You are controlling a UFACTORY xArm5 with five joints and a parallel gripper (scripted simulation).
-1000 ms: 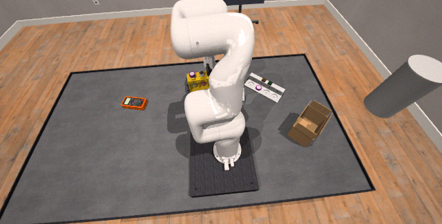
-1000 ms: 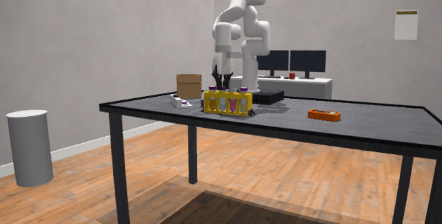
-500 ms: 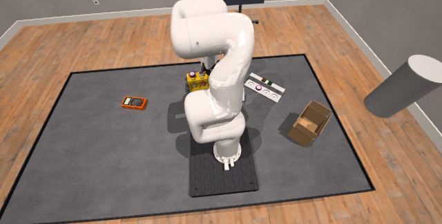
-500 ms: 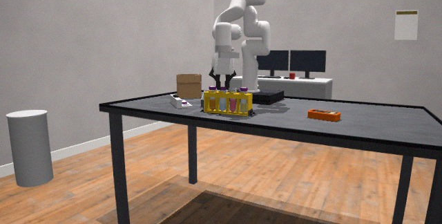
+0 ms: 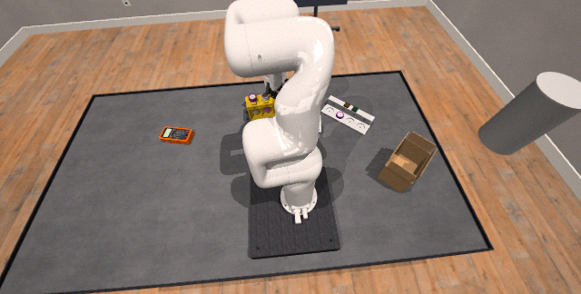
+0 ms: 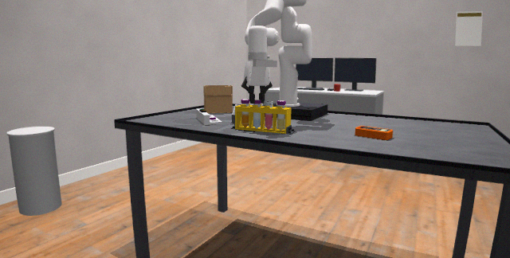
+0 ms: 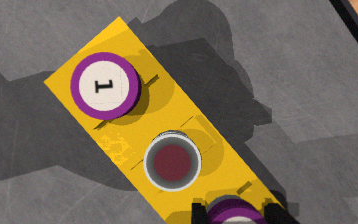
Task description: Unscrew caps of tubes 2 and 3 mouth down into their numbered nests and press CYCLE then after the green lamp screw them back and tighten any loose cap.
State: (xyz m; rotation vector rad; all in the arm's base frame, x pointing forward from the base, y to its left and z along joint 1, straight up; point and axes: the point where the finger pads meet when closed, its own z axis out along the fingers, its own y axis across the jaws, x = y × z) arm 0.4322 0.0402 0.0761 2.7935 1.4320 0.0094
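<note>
The yellow decapping station [image 7: 165,135] holds the tubes. In the wrist view, tube 1 wears its purple cap marked 1 [image 7: 105,86]. Tube 2 [image 7: 172,161] stands open and shows red liquid. My gripper [image 7: 235,214] is at the bottom edge, shut on the purple cap of tube 3 [image 7: 236,211], which still sits at the tube's top. From the side, the gripper [image 6: 256,91] stands upright over the rack [image 6: 263,118]. The white cap tray [image 5: 347,114] holds one purple cap [image 5: 339,114] in a nest. I cannot tell if a lamp is lit.
An open cardboard box [image 5: 407,161] lies at the right of the mat. An orange multimeter [image 5: 176,134] lies at the left. A grey cylinder [image 5: 528,114] stands off the table. The arm hides the key housing in the overhead view.
</note>
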